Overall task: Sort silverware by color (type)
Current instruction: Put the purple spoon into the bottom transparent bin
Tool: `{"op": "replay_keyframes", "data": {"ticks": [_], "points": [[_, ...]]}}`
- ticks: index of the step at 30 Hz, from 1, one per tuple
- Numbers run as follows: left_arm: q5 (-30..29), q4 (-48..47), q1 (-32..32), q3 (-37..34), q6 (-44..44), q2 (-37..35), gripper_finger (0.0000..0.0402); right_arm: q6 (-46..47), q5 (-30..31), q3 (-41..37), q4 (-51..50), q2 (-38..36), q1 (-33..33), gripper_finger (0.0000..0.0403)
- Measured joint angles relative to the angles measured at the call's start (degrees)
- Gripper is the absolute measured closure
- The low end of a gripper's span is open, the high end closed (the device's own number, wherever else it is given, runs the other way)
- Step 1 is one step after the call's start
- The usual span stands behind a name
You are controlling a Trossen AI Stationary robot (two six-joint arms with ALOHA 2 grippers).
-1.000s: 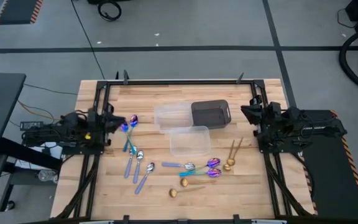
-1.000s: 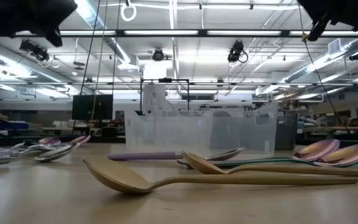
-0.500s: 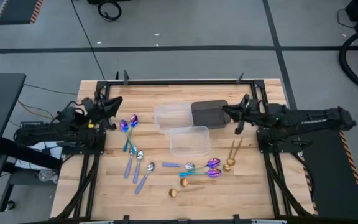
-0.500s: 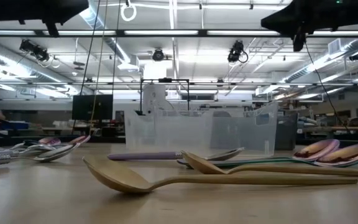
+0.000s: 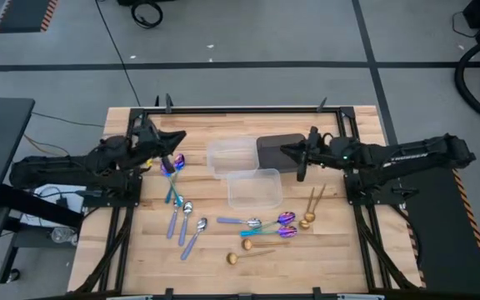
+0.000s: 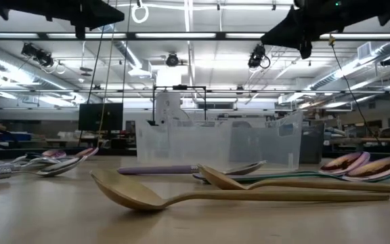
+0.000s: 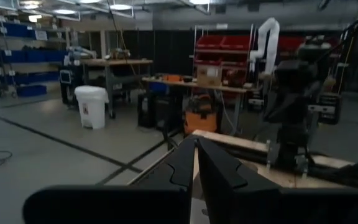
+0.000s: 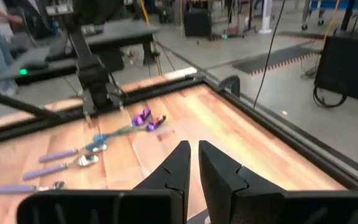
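Note:
The silverware lies loose on the wooden table [image 5: 140, 250]. Two purple spoons with teal handles [image 5: 173, 167] lie at the left, silver spoons with pale blue handles [image 5: 186, 223] nearer the front. Purple and silver pieces [image 5: 269, 223] lie mid-front, and gold spoons [image 5: 311, 207] [image 5: 242, 256] at the right and front. My left gripper [image 5: 180, 136] [image 7: 196, 142] hovers high above the purple spoons, shut, pointing about level toward the table's right. My right gripper [image 5: 284, 150] [image 8: 193, 146] hovers over the dark tub [image 5: 283, 154], shut and holding nothing.
Two clear plastic tubs [image 5: 232, 155] [image 5: 254, 188] stand mid-table beside the dark tub. A black metal frame [image 5: 240, 109] runs round the table's edges. In the low view a gold spoon [image 6: 181, 196] lies in front, with a clear tub [image 6: 215, 144] behind it.
Both arms have unfolded from their resting posts and reached in over the table. The left gripper rose and went toward the table's right. The right gripper went toward the left, out over the dark tub. Both tipped up toward level. The silverware has not moved.

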Motion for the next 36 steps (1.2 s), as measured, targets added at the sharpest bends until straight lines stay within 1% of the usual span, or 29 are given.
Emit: {"op": "replay_keyframes", "data": {"ticks": [3, 6, 13, 17, 20, 24, 28, 32, 36], "points": [[0.0, -0.27, 0.0, 0.88, 0.0, 2.67, 0.0372, 0.27, -0.89, 3.01, -3.91, 3.62, 0.37, 0.036], [0.17, -0.57, 0.0, 0.97, -0.27, 4.05, 0.0372, 1.29, -1.32, 6.7, -9.93, 6.71, 1.35, 0.036], [0.68, -1.09, -0.02, 0.97, -1.81, 4.58, 0.0372, 2.98, -1.32, 17.87, -31.34, 12.63, 4.75, 0.036], [0.66, -1.11, -0.02, 0.97, -1.93, 4.58, 0.0372, 3.07, -1.33, 22.05, -40.36, 14.73, 6.69, 0.036], [0.66, -1.12, 0.0, 0.97, -1.95, 4.58, 0.0372, 5.05, -1.7, 24.35, -46.07, 15.17, 7.52, 0.036], [0.66, -1.16, -0.01, 0.97, -1.97, 4.58, 0.0372, 9.89, -4.99, 26.83, -53.53, 15.62, 7.67, 0.036], [0.66, -1.19, 0.0, 0.97, -1.97, 4.58, 0.0372, 12.64, -8.95, 27.17, -59.31, 16.8, 7.81, 0.036], [0.66, -1.46, -0.01, 0.97, -1.98, 4.58, 0.0372, 12.48, -10.94, 27.17, -64.67, 20.21, 8.79, 0.0357], [0.64, -1.94, -0.01, 0.97, -1.97, 4.58, 0.0372, 10.31, -12.91, 27.14, -69.14, 24.57, 10.72, 0.0341]]}}
